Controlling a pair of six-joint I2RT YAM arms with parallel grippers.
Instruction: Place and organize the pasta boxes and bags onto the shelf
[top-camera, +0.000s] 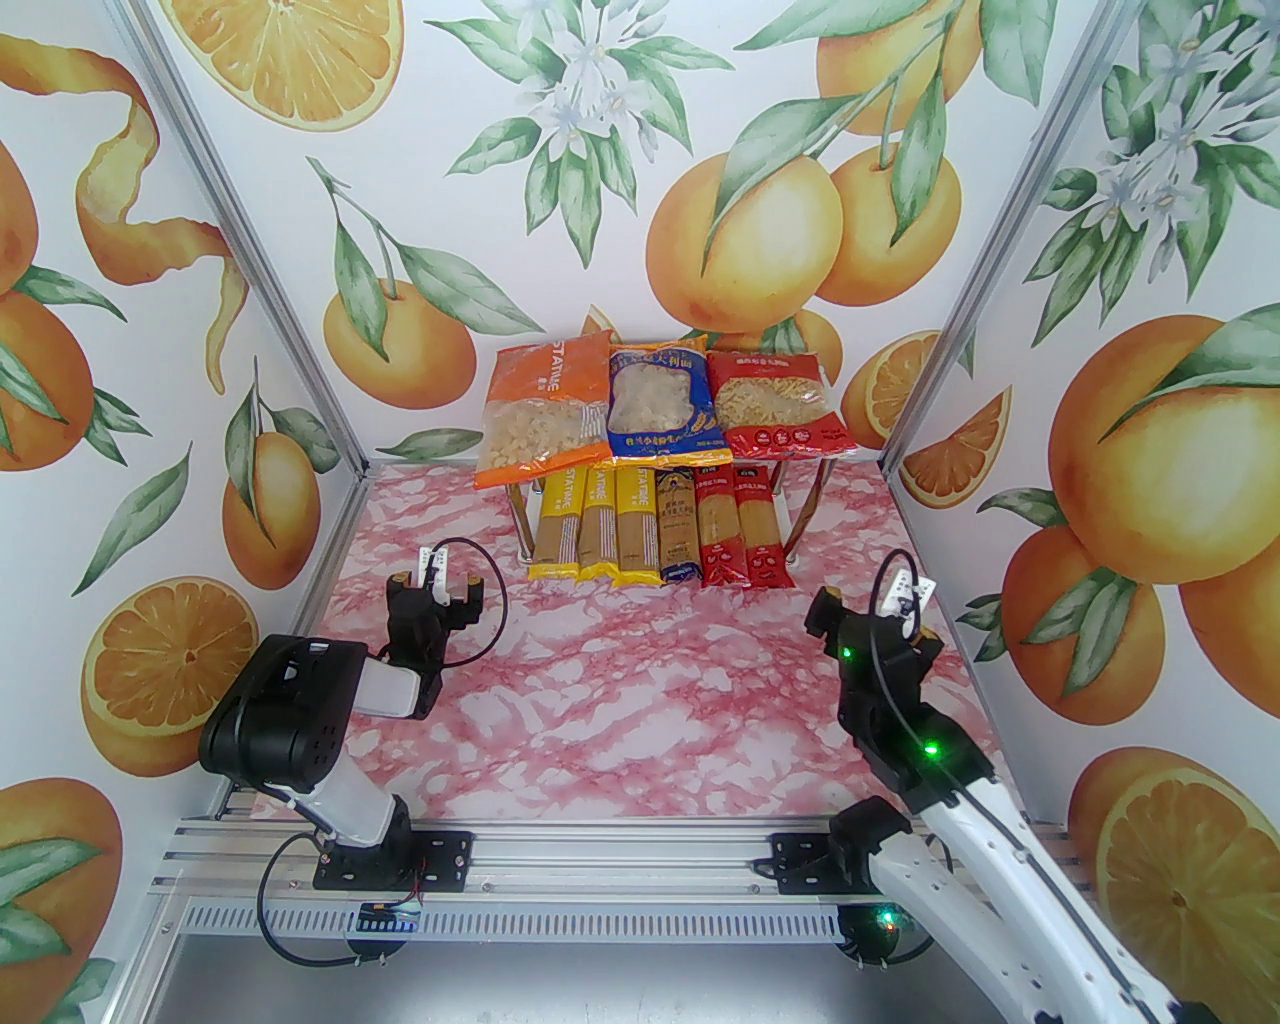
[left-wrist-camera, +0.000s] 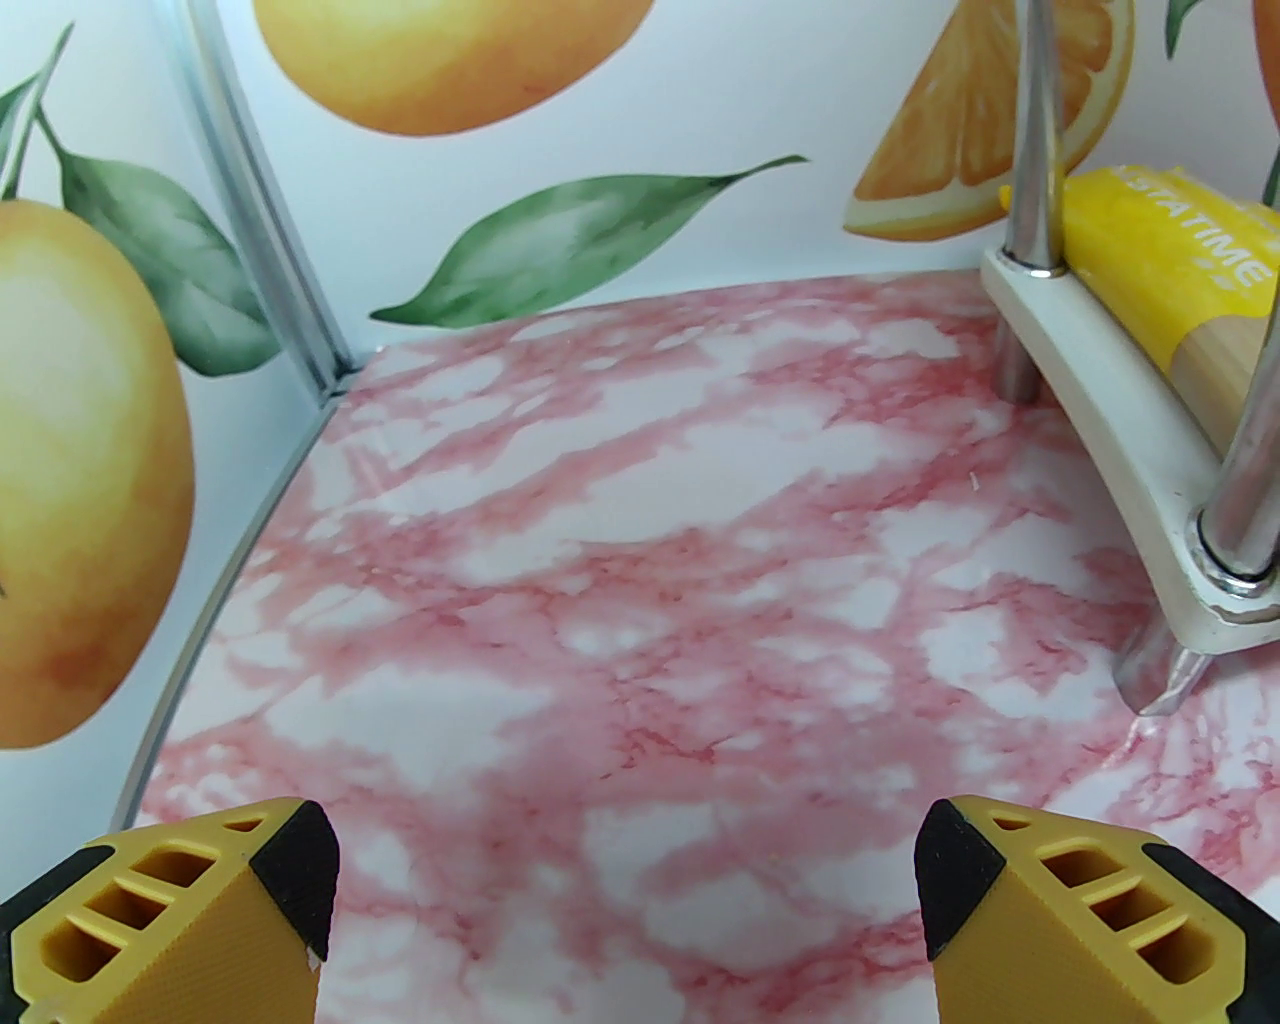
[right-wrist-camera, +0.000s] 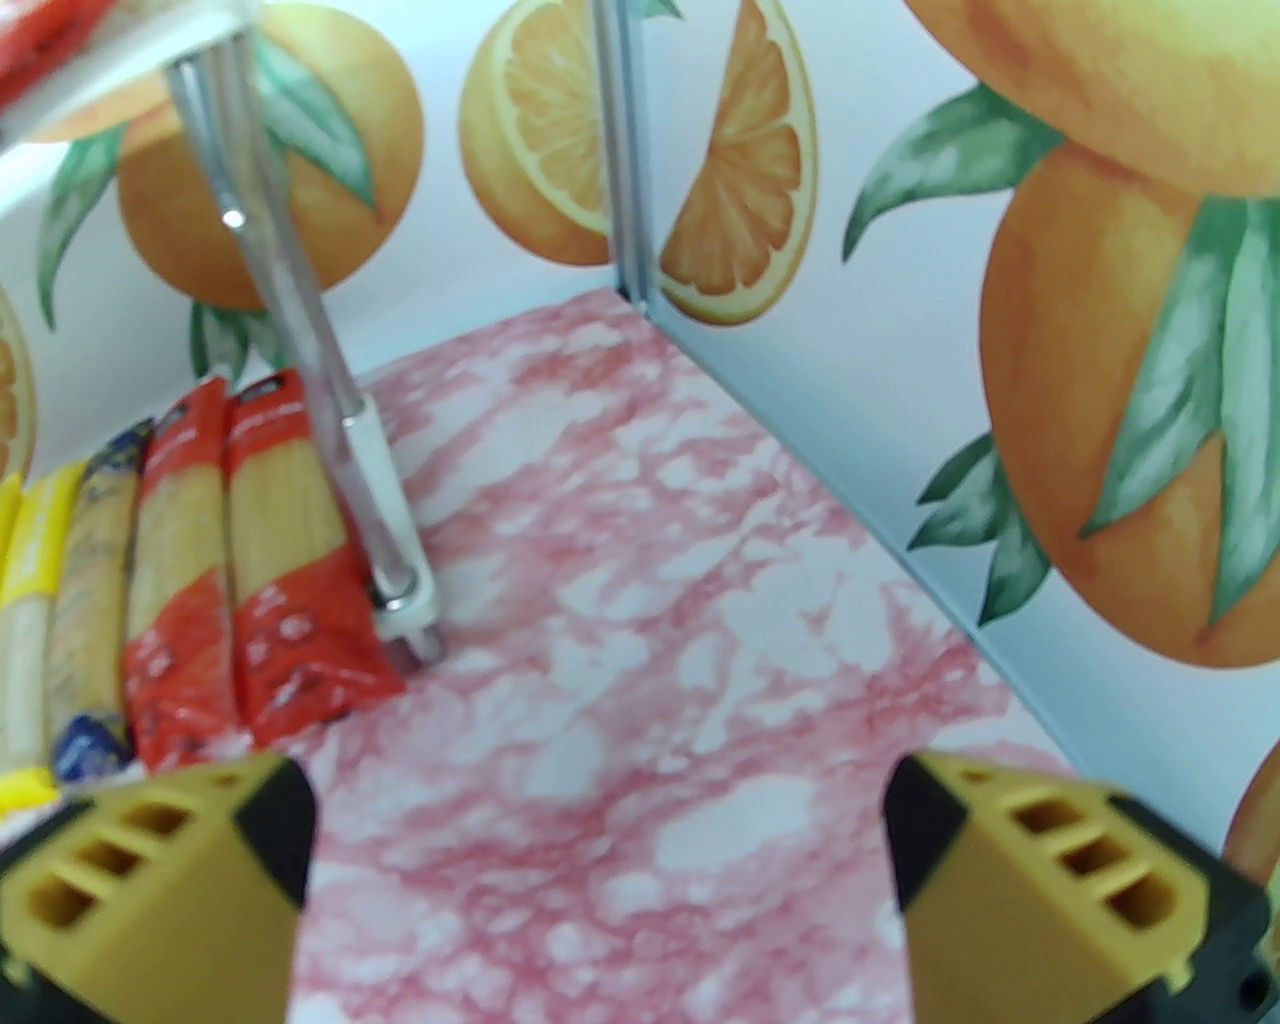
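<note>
The shelf (top-camera: 808, 500) stands at the back centre of the table. On its top board lie an orange bag (top-camera: 540, 415), a blue bag (top-camera: 655, 402) and a red bag (top-camera: 775, 400). On the lower board lie long packs side by side: three yellow (top-camera: 600, 525), one dark blue (top-camera: 679, 528) and two red (top-camera: 742, 522). My left gripper (top-camera: 437, 583) hovers open over the table, left of the shelf (left-wrist-camera: 1100, 400), with nothing between its fingers (left-wrist-camera: 290, 860). My right gripper (top-camera: 872, 610) is open and empty, right of the shelf (right-wrist-camera: 395, 520), near the red packs (right-wrist-camera: 285, 560).
Pink marble tabletop (top-camera: 640, 700) lies between the arms. Orange-print walls enclose the left, back and right. A metal rail (top-camera: 600, 870) carries both arm bases at the near edge.
</note>
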